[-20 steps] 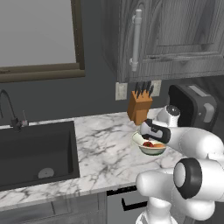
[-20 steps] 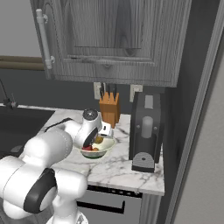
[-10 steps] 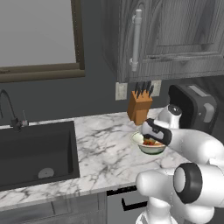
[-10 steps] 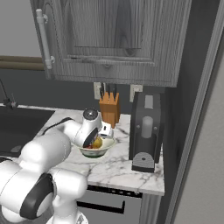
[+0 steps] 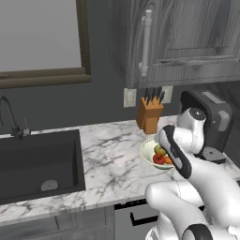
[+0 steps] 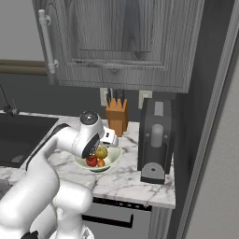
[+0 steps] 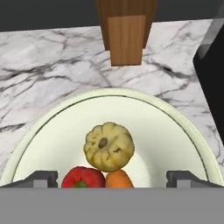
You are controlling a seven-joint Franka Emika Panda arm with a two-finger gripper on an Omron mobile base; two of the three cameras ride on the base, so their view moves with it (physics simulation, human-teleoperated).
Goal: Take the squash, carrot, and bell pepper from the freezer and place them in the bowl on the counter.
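Over bowl [image 7: 52,127], wide-open jaws hold nothing.

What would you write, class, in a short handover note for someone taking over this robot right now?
Gripper: jaws wide open, holding nothing, poised just above the bowl.
Squash, bell pepper and carrot: all three lie together in the bowl, touching one another.
The bowl sits on the counter, in front of the knife block.
Done: all three vegetables are in the bowl.
Left: probably just lifting the arm away; no vegetable remains to fetch.
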